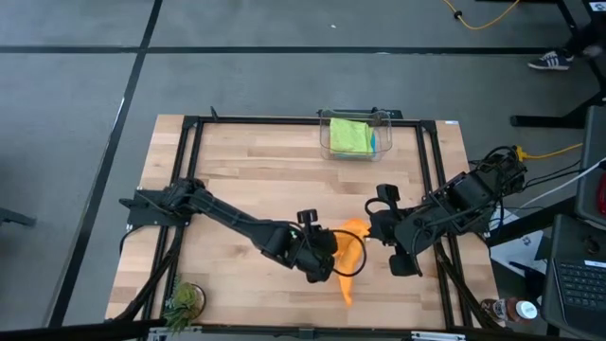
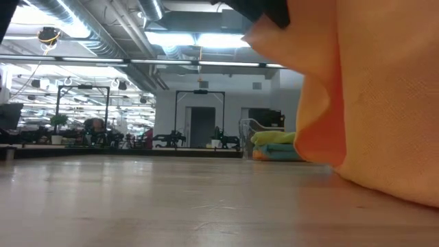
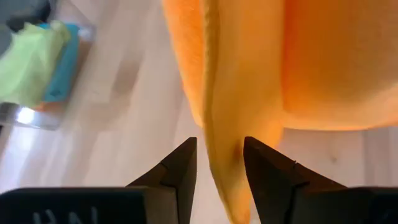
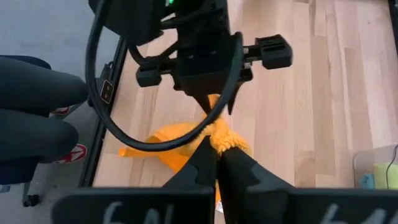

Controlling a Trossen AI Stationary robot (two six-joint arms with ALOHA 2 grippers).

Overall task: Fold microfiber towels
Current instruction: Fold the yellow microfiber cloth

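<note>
Right tool pinches orange towel (image 1: pixel 350 254) above wood table (image 1: pixel 246 170); ceiling ducts, probably.

in the low view the orange towel (image 2: pixel 370 96) ran off the top and right edges, so its full shape couldn't be told. the dark hand (image 2: pixel 264 10) above it was cut by the top edge. in the left wrist view the towel spilled past the top and right edges and hid the counter (image 3: pixel 118 124) behind it. the bin (image 3: pixel 37 68) was cropped at the left edge, blurred. in the high view the left hand (image 1: pixel 327 265) partly covered the towel; its fingertips couldn't be made out. the cloths in the bin were too small to count.
</note>
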